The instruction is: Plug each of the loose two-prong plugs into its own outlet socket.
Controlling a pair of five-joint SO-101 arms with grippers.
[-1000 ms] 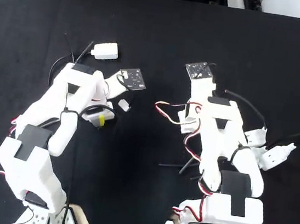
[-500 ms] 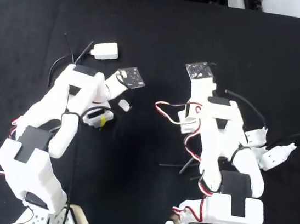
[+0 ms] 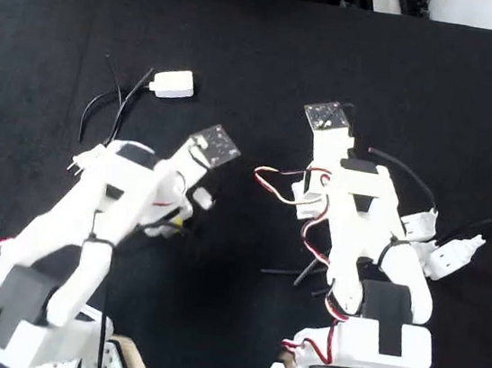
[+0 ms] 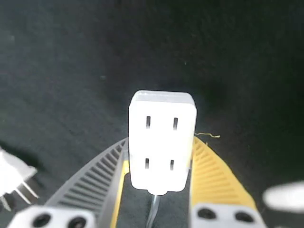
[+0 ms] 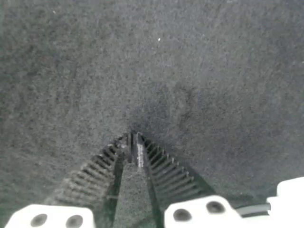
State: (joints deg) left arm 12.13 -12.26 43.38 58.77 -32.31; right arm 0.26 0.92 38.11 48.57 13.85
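Left hand [image 4: 160, 154] grips socket [image 4: 162, 118] by its sides, slots facing the wrist cam; plug [image 4: 13, 176] lies near, prongs showing. Hold socket square, no tilt, so prongs can meet one slot pair. Right hand [image 5: 133, 142] pinched shut, empty, over surface [image 5: 199, 57]. Left wrist view gives slot layout; high view gives a corded block [image 3: 172, 84] well apart.

The high view looks steeply down on the black worktop [image 3: 265, 41] and both arms. The wrist views look along the left claw [image 4: 160, 141], with a socket block [image 4: 162, 123] near the lens, and the right claw [image 5: 134, 140], both close over that worktop.
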